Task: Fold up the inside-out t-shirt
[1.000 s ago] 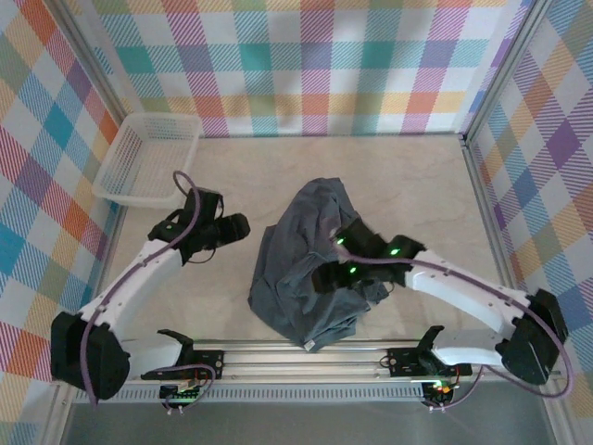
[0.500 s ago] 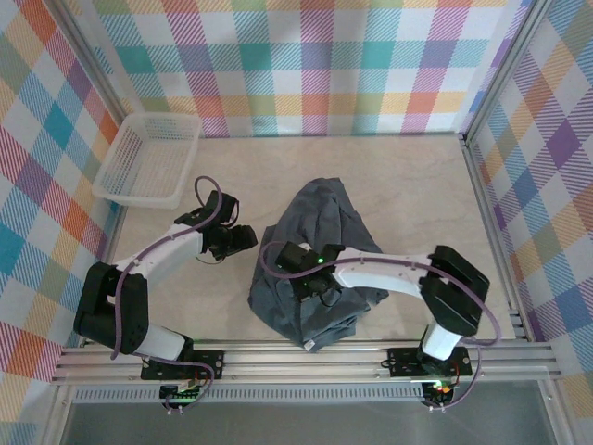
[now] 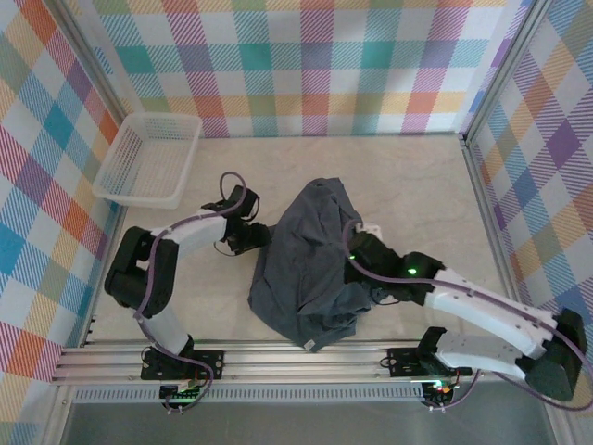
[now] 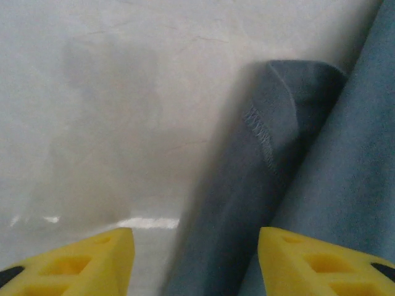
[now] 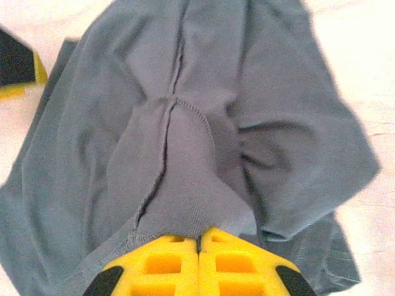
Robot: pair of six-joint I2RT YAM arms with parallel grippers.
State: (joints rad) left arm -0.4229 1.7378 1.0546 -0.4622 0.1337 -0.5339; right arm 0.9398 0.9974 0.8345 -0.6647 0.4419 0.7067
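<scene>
Inside-out t-shirt (image 3: 306, 269) lies in a wrinkled heap at the middle of the table (image 3: 417, 176), its lower end close to the near edge. My right hand (image 5: 199, 237) is closed, pinching a raised fold with a stitched seam. My left hand (image 4: 194, 246) sits at the shirt's left edge, fingers (image 4: 92, 262) apart with a hemmed fold between them, not clamped. White basket (image 3: 148, 171) stands in the far left corner, well apart.

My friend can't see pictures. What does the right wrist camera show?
The yellow right tool is shut on a bunched fold of the blue-grey t-shirt, its seam showing. The wrinkled shirt spreads over a pale table.
</scene>
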